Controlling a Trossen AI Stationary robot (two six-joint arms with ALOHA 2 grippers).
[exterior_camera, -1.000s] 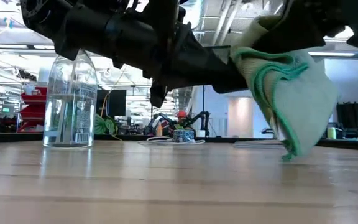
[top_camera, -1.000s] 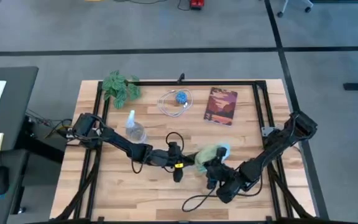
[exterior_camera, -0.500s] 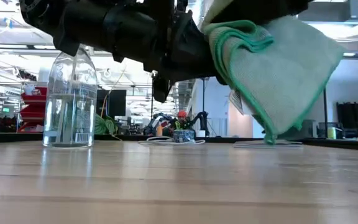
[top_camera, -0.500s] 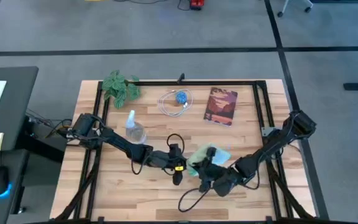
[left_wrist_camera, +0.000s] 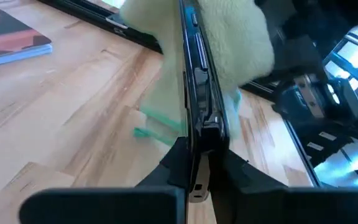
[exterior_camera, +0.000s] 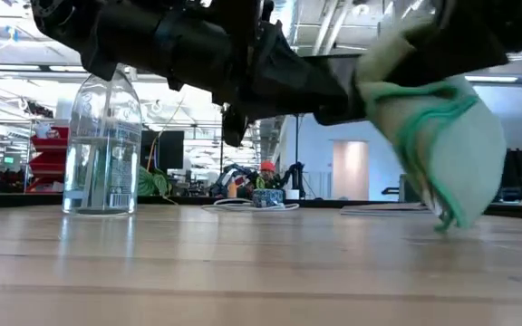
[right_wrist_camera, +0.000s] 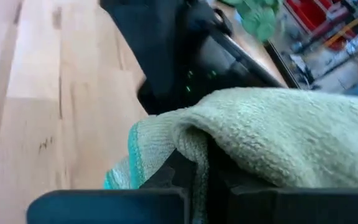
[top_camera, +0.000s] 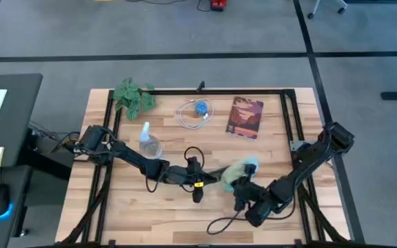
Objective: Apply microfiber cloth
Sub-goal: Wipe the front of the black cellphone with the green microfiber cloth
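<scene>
Right gripper (top_camera: 238, 187) sits at the near centre-right of the wooden table (top_camera: 267, 148), above the boards. Its jaws are closed on a fold of the microfiber cloth (top_camera: 238, 172); the right wrist view shows the pale green pile bunched over its dark fingers (right_wrist_camera: 185, 171). In the low view the cloth (exterior_camera: 438, 145) hangs off the table surface, only its lowest corner near the boards; contact there cannot be told.

Left gripper (top_camera: 204, 176) is just beside the cloth, toward table centre. Its fingers (left_wrist_camera: 194, 168) are pressed tight on the edge of a thin black phone (left_wrist_camera: 196, 81), which stands edge-on and runs forward into the cloth (left_wrist_camera: 229, 43). The cloth lies against both flat sides of the phone.

Behind the left arm stands a clear plastic spray bottle (top_camera: 148, 143), upright. In the low view the bottle (exterior_camera: 103, 145) holds clear liquid filling most of its body.

Farther back: a coiled white cable (top_camera: 193, 114) with a small blue object (top_camera: 200, 107) inside the loop, touching it or not I cannot tell. Right of it a book with a red-orange cover (top_camera: 245, 117) lies flat. At the far left corner, an artificial plant (top_camera: 133, 95).
</scene>
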